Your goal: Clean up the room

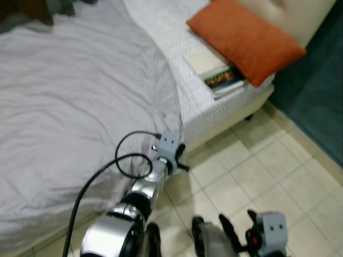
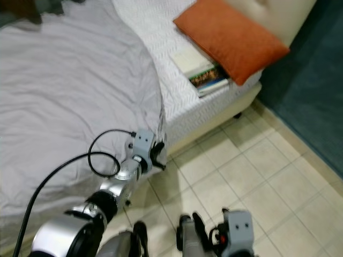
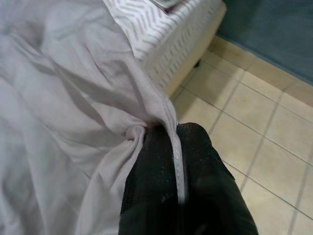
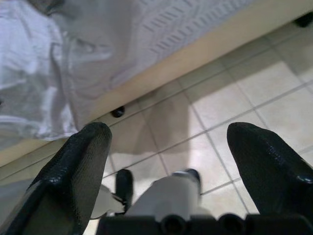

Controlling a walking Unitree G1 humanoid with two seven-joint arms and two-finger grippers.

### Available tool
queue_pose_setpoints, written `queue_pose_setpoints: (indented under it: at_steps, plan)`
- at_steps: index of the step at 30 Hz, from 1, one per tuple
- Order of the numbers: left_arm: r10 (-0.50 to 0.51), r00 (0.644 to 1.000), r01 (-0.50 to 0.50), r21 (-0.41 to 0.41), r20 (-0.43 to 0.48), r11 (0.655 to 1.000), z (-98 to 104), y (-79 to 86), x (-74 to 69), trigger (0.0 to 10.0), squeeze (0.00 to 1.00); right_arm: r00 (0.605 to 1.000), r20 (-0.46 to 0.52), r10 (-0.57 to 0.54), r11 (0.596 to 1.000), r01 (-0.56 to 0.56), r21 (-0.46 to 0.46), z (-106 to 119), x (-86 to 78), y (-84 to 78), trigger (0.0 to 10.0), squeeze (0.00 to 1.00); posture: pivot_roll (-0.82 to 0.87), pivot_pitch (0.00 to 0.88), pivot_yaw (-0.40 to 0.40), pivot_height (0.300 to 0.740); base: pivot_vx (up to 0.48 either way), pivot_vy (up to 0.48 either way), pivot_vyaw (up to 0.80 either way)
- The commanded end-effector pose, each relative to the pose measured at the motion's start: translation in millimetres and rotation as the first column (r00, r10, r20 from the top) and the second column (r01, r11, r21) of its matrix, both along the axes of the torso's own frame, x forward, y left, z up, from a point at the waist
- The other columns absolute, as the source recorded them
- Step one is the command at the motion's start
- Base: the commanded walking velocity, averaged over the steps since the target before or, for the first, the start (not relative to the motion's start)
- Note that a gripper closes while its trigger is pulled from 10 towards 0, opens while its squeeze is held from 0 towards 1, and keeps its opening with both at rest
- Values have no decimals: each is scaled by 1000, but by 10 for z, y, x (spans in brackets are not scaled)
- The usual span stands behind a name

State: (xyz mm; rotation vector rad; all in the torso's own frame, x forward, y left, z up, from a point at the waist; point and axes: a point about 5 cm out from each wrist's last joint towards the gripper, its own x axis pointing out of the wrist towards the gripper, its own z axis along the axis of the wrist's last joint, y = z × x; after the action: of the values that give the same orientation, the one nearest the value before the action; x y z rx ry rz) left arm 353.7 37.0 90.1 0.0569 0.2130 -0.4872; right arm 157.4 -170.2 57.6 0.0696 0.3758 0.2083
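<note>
Left wrist view looks straight down the left gripper (image 3: 178,147), whose two black fingers (image 3: 151,176) are pressed together on the hemmed edge of the grey bedsheet (image 3: 73,98), the seam running up between them. From the head cameras that gripper sits at the near right corner of the sheet, where it hangs over the side of the bed (image 1: 236,107) towards the tiled floor (image 1: 268,171). The rest of the sheet lies rumpled across the left of the mattress, leaving the white patterned mattress cover bare on the far right, where an orange pillow (image 1: 246,40) lies partly over a book (image 1: 217,72).

The right gripper (image 4: 168,147) hangs low over the tiles, its fingers spread wide with nothing between them.

The sheet looks light, limp and thin, so it should trail after a pull rather than slide as one piece. The stitched hem is probably the firmest hold; a pinch further in may slip or bunch.
</note>
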Motion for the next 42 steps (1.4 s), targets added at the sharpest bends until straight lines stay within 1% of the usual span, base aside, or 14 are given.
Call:
queue_pose_setpoints:
  at_steps: [1, 13, 14, 15, 16, 17, 18, 19, 21, 25, 33, 40, 41, 42]
  plan:
    - [-60, 997, 60, 12, -44, 998, -98, -160, -104, 10000, 0, 1000, -14, -9, 1000, 9, -13, -12, -48, -31, 10000, 0, -380, 353, 58, 740, 330, -345, 0]
    - [-140, 989, 142, 40, -54, 989, -121, -326, -179, 10000, 0, 1000, -22, -17, 1000, 17, -10, -24, -102, -11, 10000, 0, -381, 369, 66, 740, 275, -287, 0]
    - [-194, 977, 202, 87, -85, 976, -193, -400, -253, 10000, 0, 1000, -25, -16, 1000, 16, -9, -24, -113, -8, 10000, 0, -379, 373, 64, 740, 0, 0, 0]
    - [-194, 977, 202, 87, -85, 976, -193, -400, -253, 10000, 0, 1000, -25, -16, 1000, 16, -9, -24, -113, -8, 10000, 0, -379, 373, 64, 740, 0, 0, 0]
    - [-253, 959, 268, 127, -124, 955, -290, -476, -355, 10000, 0, 999, -29, -13, 1000, 13, -9, -24, -127, -2, 10000, 0, -379, 380, 62, 740, 0, 0, 0]
    - [-253, 959, 268, 127, -124, 955, -290, -476, -355, 10000, 0, 999, -29, -13, 1000, 13, -9, -24, -127, -2, 10000, 0, -379, 380, 62, 740, 0, 0, 0]
    - [-325, 927, 353, 146, -186, 924, -428, -579, -516, 10000, 0, 999, -35, -7, 1000, 7, -8, -26, -142, 7, 10000, 0, -380, 388, 61, 740, 0, 0, 0]
    - [-325, 927, 353, 146, -186, 924, -428, -579, -516, 10000, 0, 999, -35, -7, 1000, 7, -8, -26, -142, 7, 10000, 0, -380, 388, 61, 740, 0, 0, 0]
    - [-377, 897, 416, 156, -230, 896, -541, -690, -678, 10000, 0, 999, -42, 2, 1000, -2, -9, -20, -174, 24, 10000, 0, -395, 407, 53, 740, 0, 0, 0]
    - [-422, 872, 467, 169, -247, 868, -591, -841, -822, 10000, 0, 999, -49, 12, 1000, -13, -13, -16, -208, 48, 10000, 0, -406, 418, 56, 740, 0, 0, 0]
    - [-464, 853, 508, 183, -238, 841, -586, -975, -917, 10000, 0, 998, -58, 4, 1000, -5, -15, -15, -249, 52, 10000, 0, -411, 425, 64, 740, 0, 0, 0]
    - [-487, 854, 517, 193, -182, 834, -479, -1058, -884, 10000, 0, 998, -59, -3, 1000, 2, -18, -16, -256, 55, 10000, 0, -409, 425, 72, 740, 0, 0, 0]
    - [-489, 854, 518, 196, -177, 833, -470, -1059, -876, 10000, 804, 998, -59, -4, 1000, 3, -18, -17, -256, 56, 10000, 0, -408, 427, 73, 740, 0, 0, 0]
    - [-498, 850, 525, 205, -169, 826, -457, -1059, -866, 10000, 1000, 998, -60, -5, 1000, 4, -17, -21, -257, 58, 10000, 0, -408, 428, 74, 740, 0, 0, 0]
